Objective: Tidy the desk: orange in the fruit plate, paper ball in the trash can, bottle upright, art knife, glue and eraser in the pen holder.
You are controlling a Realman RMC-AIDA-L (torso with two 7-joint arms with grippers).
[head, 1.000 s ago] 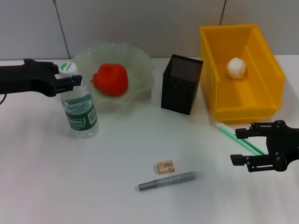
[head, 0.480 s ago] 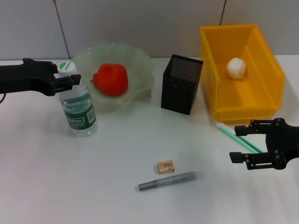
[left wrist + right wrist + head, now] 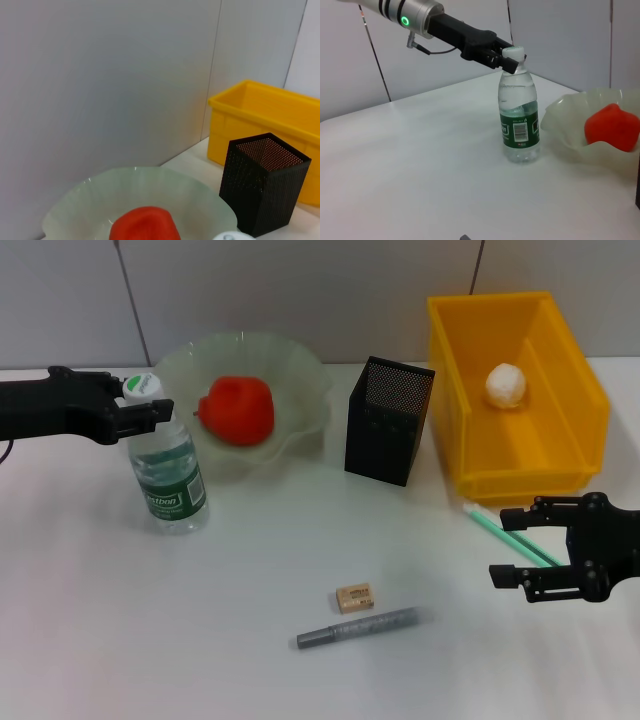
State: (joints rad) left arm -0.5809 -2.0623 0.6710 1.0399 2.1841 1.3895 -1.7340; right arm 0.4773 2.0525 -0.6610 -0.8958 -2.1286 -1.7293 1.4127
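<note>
Bottle-standing step: black left gripper [image 3: 150, 412] pinching the white-and-green cap of the clear plastic bottle [image 3: 168, 468], upright. Next, probably letting go; right gripper [image 3: 520, 545] open, empty.

the bottle [image 3: 168, 468] stands upright at the left of the table [image 3: 250, 570], just in front of the fruit plate [image 3: 300, 390], which holds the orange [image 3: 238, 410]. the left gripper [image 3: 150, 410] is at the bottle's cap. right of the plate stands the pen holder [image 3: 388, 420], and right of that the trash can [image 3: 560, 440] with the paper ball [image 3: 505, 385] inside. the eraser [image 3: 354, 597] lies near the front, a pen [image 3: 358, 627] just before it (apart, not touching). a thin stick [image 3: 510, 537] lies in front of the trash can, beside the right gripper [image 3: 515, 546].
</note>
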